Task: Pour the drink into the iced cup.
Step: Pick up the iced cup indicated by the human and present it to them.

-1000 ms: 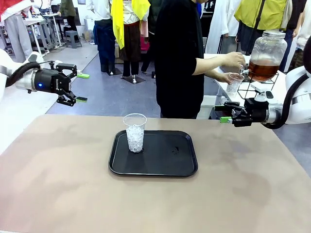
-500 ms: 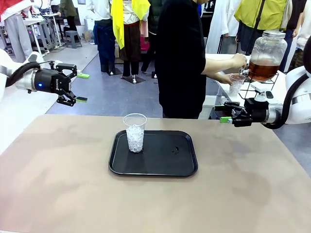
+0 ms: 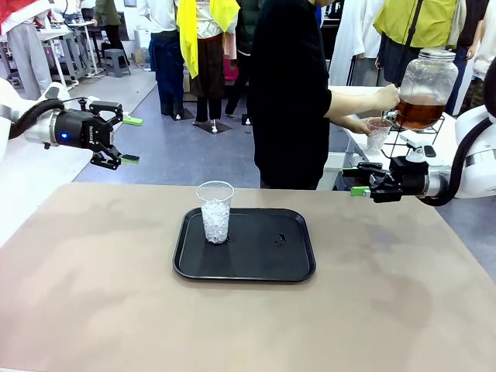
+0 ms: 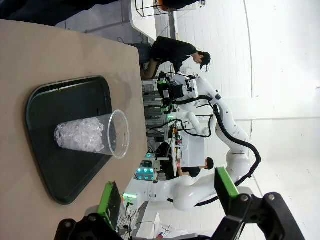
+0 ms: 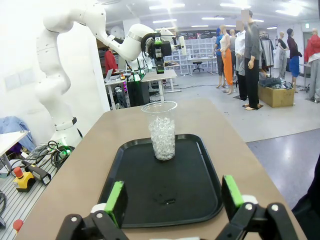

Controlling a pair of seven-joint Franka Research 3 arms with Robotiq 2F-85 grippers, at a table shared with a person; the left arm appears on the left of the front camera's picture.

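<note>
Brown tabletop (image 3: 93,294) carries a black plastic tray (image 3: 244,277) midway between both arms, so either could reach its clear ice-filled plastic cup (image 3: 215,213); left hand (image 3: 130,140) and right hand (image 3: 355,180) hang released, well aside; amber drink (image 3: 418,115) sits in a round glass dispenser jar (image 3: 425,77) behind, where a person (image 3: 287,93) holds a second cup (image 3: 377,132) under the spigot.

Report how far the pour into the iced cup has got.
Done: the clear plastic cup of ice stands on the black rectangular tray. In hand: the person's hand holds a small clear cup at the spigot of the round glass dispenser jar, which holds the amber drink. Left: the cup of ice has no drink in it yet; the left gripper and right gripper hang open, off to the sides.
</note>
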